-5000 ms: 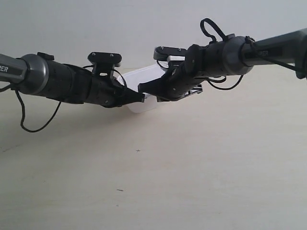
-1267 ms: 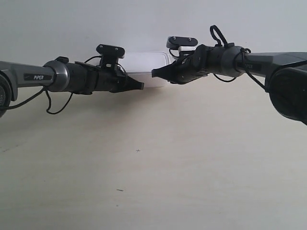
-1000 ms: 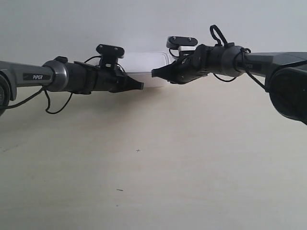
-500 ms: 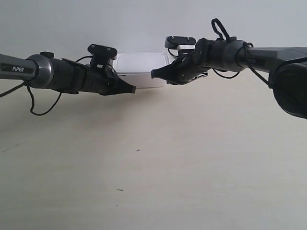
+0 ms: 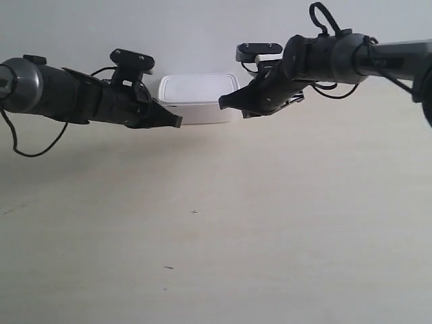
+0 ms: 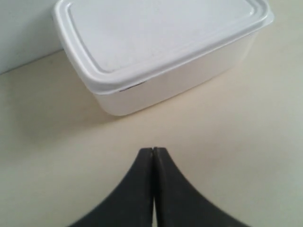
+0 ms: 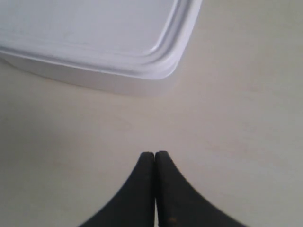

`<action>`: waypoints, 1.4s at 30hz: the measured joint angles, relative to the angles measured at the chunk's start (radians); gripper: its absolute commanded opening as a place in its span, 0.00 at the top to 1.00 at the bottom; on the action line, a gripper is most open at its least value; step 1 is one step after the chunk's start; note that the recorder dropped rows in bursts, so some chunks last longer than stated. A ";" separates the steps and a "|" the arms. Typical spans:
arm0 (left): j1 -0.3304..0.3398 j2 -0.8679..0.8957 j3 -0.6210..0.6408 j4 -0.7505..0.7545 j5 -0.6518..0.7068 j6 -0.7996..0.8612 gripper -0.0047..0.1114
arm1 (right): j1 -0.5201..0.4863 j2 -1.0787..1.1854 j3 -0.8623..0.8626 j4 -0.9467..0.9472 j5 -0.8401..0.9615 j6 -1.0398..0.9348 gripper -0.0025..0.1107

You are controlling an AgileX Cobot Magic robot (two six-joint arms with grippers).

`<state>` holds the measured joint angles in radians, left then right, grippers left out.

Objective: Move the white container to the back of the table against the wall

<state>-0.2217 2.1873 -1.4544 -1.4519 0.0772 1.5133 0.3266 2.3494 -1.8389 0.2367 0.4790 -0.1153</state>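
Note:
The white container point(image 5: 198, 99) with its rimmed lid sits on the beige table point(image 5: 216, 223) at the back, against the grey-white wall point(image 5: 189, 34). My left gripper point(image 6: 153, 150) is shut and empty, a short way off the container point(image 6: 161, 52). In the exterior view it is the tip point(image 5: 178, 123) of the arm at the view's left. My right gripper point(image 7: 155, 154) is also shut and empty, clear of the container's corner point(image 7: 118, 52); its tip point(image 5: 222, 103) belongs to the arm at the exterior view's right.
Bare wood-grain tabletop spreads in front of both arms, with a few tiny dark specks point(image 5: 194, 212). Loose black cables hang from both arms point(image 5: 34, 145).
Both grippers have drawn back from the container, the left one to the left, the right one to the right and slightly up. The container stays against the wall.

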 measured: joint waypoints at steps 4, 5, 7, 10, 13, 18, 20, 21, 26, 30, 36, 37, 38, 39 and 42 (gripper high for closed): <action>0.000 -0.066 0.060 0.000 0.012 0.002 0.96 | 0.000 -0.127 0.183 -0.003 -0.091 -0.029 0.98; 0.000 -0.083 0.075 0.000 0.019 0.002 0.96 | 0.000 -0.163 0.235 -0.003 -0.120 -0.031 0.98; 0.000 -0.121 0.104 -0.002 0.029 0.003 0.96 | 0.000 -0.228 0.334 -0.003 -0.177 -0.031 0.98; 0.000 -0.187 0.155 -0.032 0.039 0.029 0.96 | 0.000 -0.326 0.458 -0.003 -0.247 -0.031 0.98; 0.000 -0.262 0.210 -0.091 0.049 0.092 0.96 | 0.000 -0.428 0.563 -0.003 -0.305 -0.035 0.98; 0.000 -0.410 0.305 -0.227 0.091 0.237 0.96 | 0.000 -0.583 0.699 -0.003 -0.372 -0.039 0.98; 0.000 -0.478 0.352 -0.261 0.122 0.295 0.96 | 0.000 -0.646 0.739 -0.003 -0.386 -0.039 0.98; 0.000 -0.505 0.377 -0.269 0.135 0.313 0.96 | 0.000 -0.675 0.753 -0.003 -0.388 -0.039 0.98; 0.000 -0.669 0.505 -0.279 0.168 0.357 0.96 | 0.000 -0.813 0.836 -0.003 -0.392 -0.039 0.98; 0.000 -0.819 0.603 -0.279 0.168 0.364 0.96 | 0.000 -0.928 0.922 -0.003 -0.392 -0.039 0.98; 0.000 -1.167 0.755 -0.280 0.106 0.336 0.96 | 0.000 -1.205 1.110 -0.003 -0.377 -0.039 0.98; 0.000 -1.214 0.778 -0.280 0.095 0.321 0.96 | 0.000 -1.244 1.128 -0.003 -0.363 -0.037 0.98; 0.000 -1.297 0.826 -0.282 0.085 0.296 0.96 | 0.000 -1.309 1.149 -0.001 -0.335 -0.033 0.98; 0.000 -1.340 0.857 -0.282 0.080 0.284 0.96 | 0.000 -1.351 1.159 -0.001 -0.319 -0.033 0.98; 0.000 -1.523 1.002 -0.284 0.038 0.233 0.96 | 0.000 -1.492 1.167 -0.001 -0.251 -0.032 0.98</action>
<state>-0.2217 0.6647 -0.4520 -1.7359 0.1147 1.7461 0.3266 0.8570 -0.6714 0.2359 0.2282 -0.1474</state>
